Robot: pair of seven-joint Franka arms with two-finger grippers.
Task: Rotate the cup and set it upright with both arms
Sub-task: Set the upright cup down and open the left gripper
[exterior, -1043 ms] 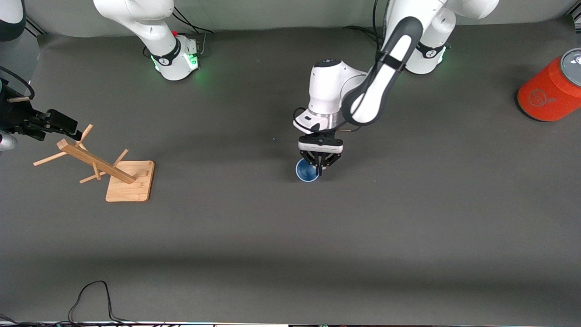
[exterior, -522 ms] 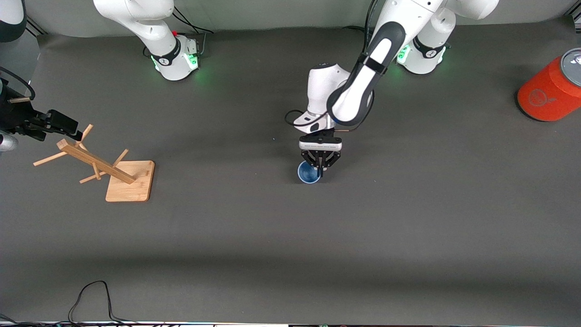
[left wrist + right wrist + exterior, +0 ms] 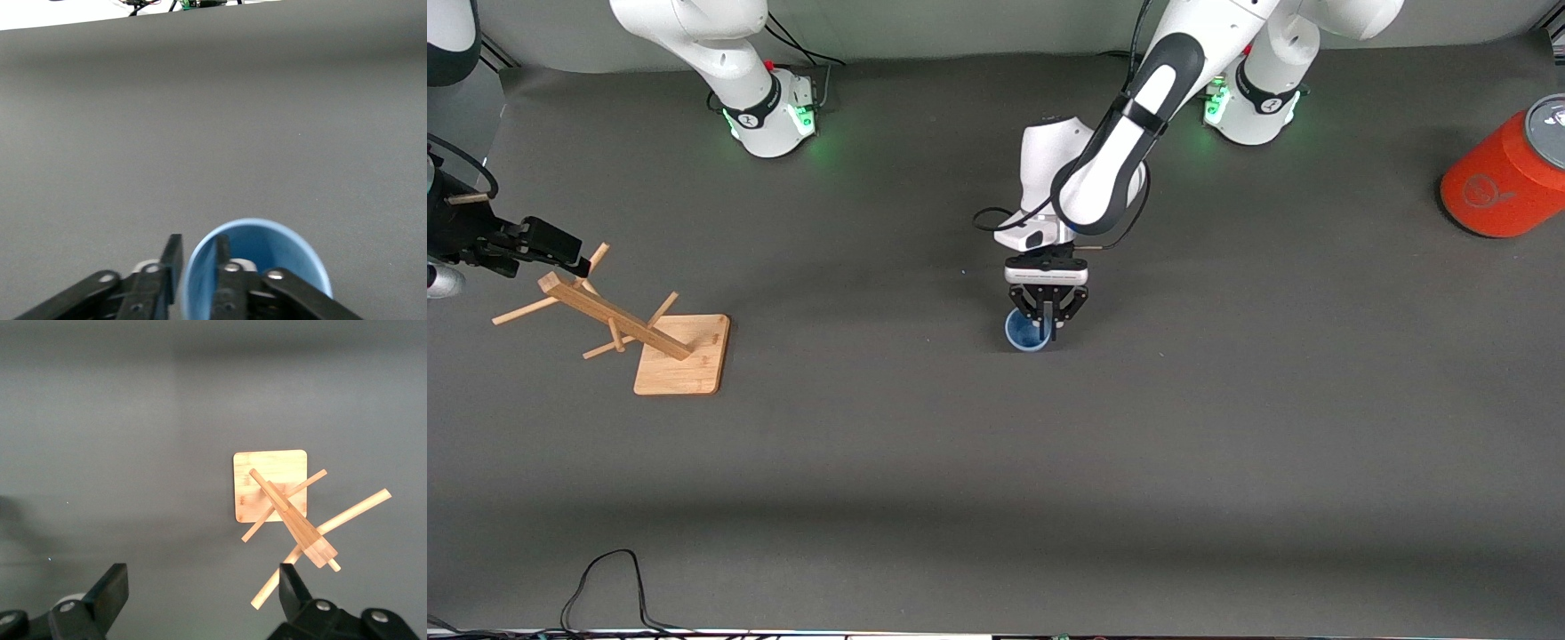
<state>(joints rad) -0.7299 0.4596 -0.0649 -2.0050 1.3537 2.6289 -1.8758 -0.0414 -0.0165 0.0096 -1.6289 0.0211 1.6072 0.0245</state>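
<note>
One small pale-blue plastic tumbler cup [image 3: 1026,332] is sitting upright mid-table; left gripper [image 3: 1052,332] fingers are straddling its rim, slightly parted, seemingly releasing. Next: lifting clear. Right gripper [image 3: 203,593] is waiting wide open above wooden peg rack [image 3: 633,329].

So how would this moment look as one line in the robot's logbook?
cup: upright on table mid-mat | left gripper: fingers straddle cup's rim, slightly parted | right gripper: open, waiting above wooden rack | orange cylinder: untouched

The left gripper [image 3: 1049,331] is covering part of the cup [image 3: 1021,335] rim in the front view. The frame edge is cropping the orange cylinder [image 3: 1507,182] at the left arm's end of the counter [image 3: 996,462].
</note>
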